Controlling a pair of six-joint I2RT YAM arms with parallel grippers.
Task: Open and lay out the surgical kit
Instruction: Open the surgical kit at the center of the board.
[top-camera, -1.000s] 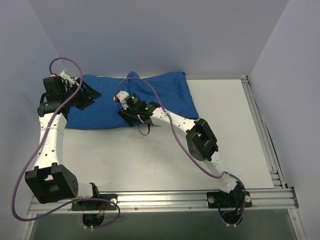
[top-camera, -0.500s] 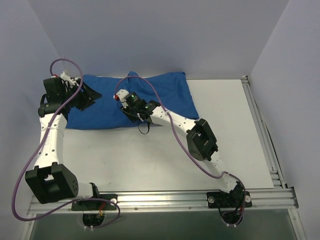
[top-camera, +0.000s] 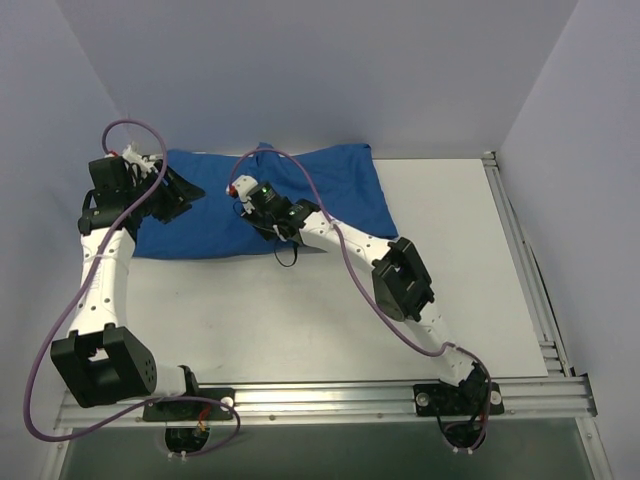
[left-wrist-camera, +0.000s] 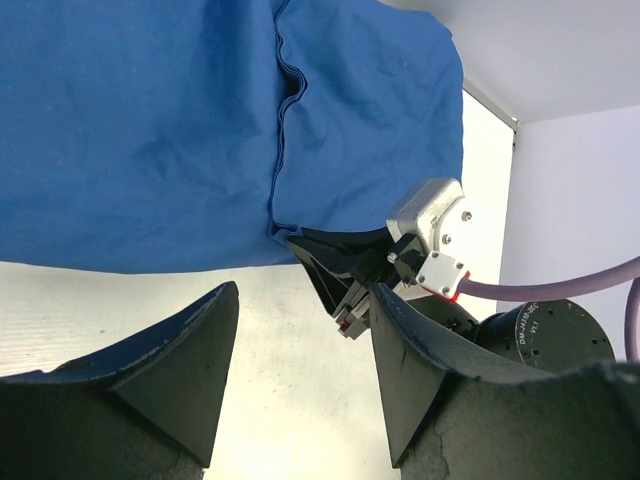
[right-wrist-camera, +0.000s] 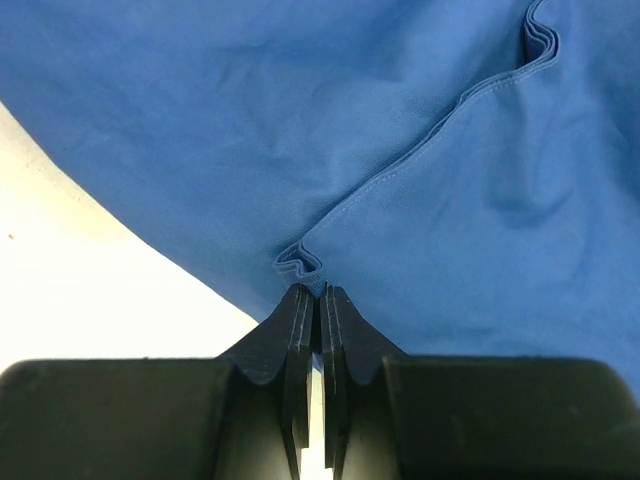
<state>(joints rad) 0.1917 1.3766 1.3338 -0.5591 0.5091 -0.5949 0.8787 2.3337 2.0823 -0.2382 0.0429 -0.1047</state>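
While the blue cloth wrap lies folded at upper centre of the surface, right end effector pinches its flap edge to peel it open; left end effector hovers open nearby.

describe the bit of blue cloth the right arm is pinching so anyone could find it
On the white table, find the royal-blue cloth wrap at the far side. Follow its stitched flap edge diagonally down to the near border. The flap corner there puckers into small ripples at the shut right end effector's tips, unlike the smooth cloth beside it.
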